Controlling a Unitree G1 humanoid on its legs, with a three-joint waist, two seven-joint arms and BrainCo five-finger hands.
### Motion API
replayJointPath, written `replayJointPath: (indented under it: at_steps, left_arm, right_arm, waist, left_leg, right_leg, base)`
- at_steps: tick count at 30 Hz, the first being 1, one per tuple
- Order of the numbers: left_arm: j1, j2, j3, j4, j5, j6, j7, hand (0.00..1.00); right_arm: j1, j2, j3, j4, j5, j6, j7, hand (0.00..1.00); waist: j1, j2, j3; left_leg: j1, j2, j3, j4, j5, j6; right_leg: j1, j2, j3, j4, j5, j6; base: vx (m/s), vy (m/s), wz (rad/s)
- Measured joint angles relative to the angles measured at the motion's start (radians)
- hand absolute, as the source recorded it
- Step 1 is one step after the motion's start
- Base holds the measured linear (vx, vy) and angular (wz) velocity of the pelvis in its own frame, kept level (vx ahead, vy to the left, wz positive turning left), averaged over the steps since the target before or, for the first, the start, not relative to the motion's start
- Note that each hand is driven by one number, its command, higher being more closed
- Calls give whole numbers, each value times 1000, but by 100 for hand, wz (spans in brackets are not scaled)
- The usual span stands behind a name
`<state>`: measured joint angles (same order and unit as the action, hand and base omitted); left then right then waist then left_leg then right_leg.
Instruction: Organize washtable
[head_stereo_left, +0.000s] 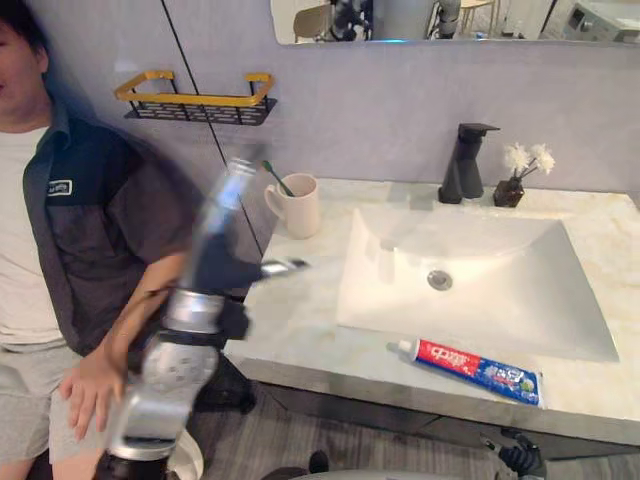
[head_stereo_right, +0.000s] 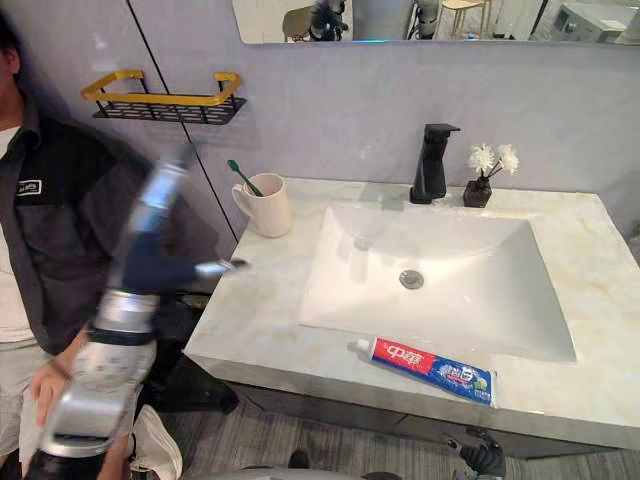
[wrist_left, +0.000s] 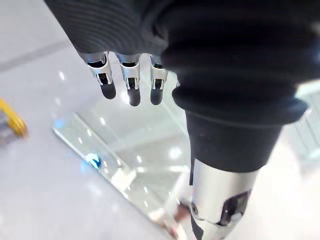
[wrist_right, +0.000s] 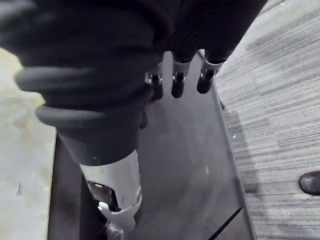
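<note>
A red, white and blue toothpaste tube (head_stereo_left: 468, 370) lies on the marble counter (head_stereo_left: 300, 320) in front of the white sink (head_stereo_left: 470, 270). A cream mug (head_stereo_left: 298, 205) holding a green toothbrush (head_stereo_left: 277, 178) stands at the counter's back left corner. My left hand (head_stereo_left: 218, 250) is raised over the counter's left edge, blurred, with fingers (wrist_left: 131, 85) straight, thumb pointing toward the sink, and nothing in it. My right hand (head_stereo_left: 520, 458) hangs low below the counter's front edge, its fingers (wrist_right: 177, 82) relaxed and holding nothing.
A black faucet (head_stereo_left: 465, 162) and a small vase of white flowers (head_stereo_left: 512, 185) stand behind the sink. On the wall at the upper left hangs a black and yellow rack (head_stereo_left: 197, 98). A person (head_stereo_left: 60, 250) sits close by my left arm.
</note>
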<state>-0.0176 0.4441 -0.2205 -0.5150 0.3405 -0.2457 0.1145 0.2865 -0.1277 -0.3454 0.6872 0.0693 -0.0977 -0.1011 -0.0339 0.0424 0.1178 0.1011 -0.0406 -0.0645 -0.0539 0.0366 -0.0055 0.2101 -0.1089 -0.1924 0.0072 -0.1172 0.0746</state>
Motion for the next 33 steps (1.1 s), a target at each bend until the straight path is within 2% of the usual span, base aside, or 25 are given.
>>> replayJointPath:
  at_steps: [5, 7, 11, 16, 21, 26, 33]
  left_arm:
    - [-96, -25, -205, 163, 77, 0, -62, 0]
    - [-122, -54, -266, 237, 110, 8, -78, 0]
    - [-141, -102, -356, 336, 184, 35, -107, 0]
    - [-199, -127, -410, 478, 261, 55, -115, 0]
    - [-202, -150, -464, 540, 301, 64, -116, 0]
    - [-205, -167, -510, 574, 301, 63, -130, 0]
    - [-207, -168, -514, 573, 301, 63, -134, 0]
  right_arm:
    - [-25, 0, 34, 53, 0, -13, 18, 0]
    - [-30, 0, 38, 73, 0, -13, 18, 0]
    - [-59, 3, 47, 98, 1, -12, 23, 0]
    - [-65, 4, 47, 113, 10, -12, 38, 0]
    - [-67, 4, 47, 116, 19, -12, 37, 0]
    - [-75, 5, 48, 124, 21, -12, 35, 0]
    - [-83, 7, 48, 130, 21, -12, 24, 0]
  waist:
    - [-15, -3, -1]
    - [-15, -2, -5]
    - [-35, -11, -8]
    - [-39, -27, -13]
    - [-40, -28, -14]
    - [-41, -28, -14]
    - [-44, -30, -13]
  left_leg:
    - [-2, 8, 0, 0, 6, -7]
    - [-4, 7, -1, 0, 9, -3]
    - [-21, 7, 1, 0, 14, -1]
    - [-20, 6, 1, -1, 14, -1]
    - [-20, 6, 1, -2, 14, -1]
    - [-20, 6, 1, -4, 15, -2]
    - [-15, 6, 1, -14, 17, -4]
  right_leg:
    - [-6, 4, 1, 7, 0, -1]
    - [-9, 4, 1, 7, 0, -1]
    - [-27, 4, 3, 8, 1, -1]
    - [-24, 5, 3, 4, 2, -2]
    - [-23, 4, 2, -3, 3, -1]
    - [-22, 4, 2, -5, 5, 0]
    - [-21, 4, 2, -11, 6, 0]
  base:
    - [-45, -17, -1]
    - [0, 0, 0]
    - [0, 0, 0]
    - [0, 0, 0]
    - [-8, -2, 0]
    - [-19, -7, 0]
    - [0, 0, 0]
